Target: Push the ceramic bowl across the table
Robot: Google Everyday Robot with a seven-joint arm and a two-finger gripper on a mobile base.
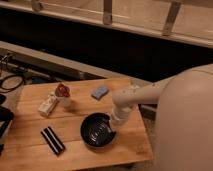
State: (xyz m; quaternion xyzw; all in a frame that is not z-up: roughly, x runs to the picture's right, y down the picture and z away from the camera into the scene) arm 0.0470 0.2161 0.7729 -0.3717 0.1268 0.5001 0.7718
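Observation:
The ceramic bowl (97, 130) is round, glossy black with pale rings inside. It sits on the light wooden plank table (30, 130) near the front, right of centre. My gripper (116, 122) hangs from the white arm that reaches in from the right. It is down at the bowl's right rim, touching or almost touching it.
A flat black striped block (52, 140) lies front left. A white packet (48, 105) and a small cup with a red top (63, 94) stand at the left. A small blue-grey item (100, 92) lies at the back. My white body (185, 125) fills the right. Cables (10, 80) lie off the left edge.

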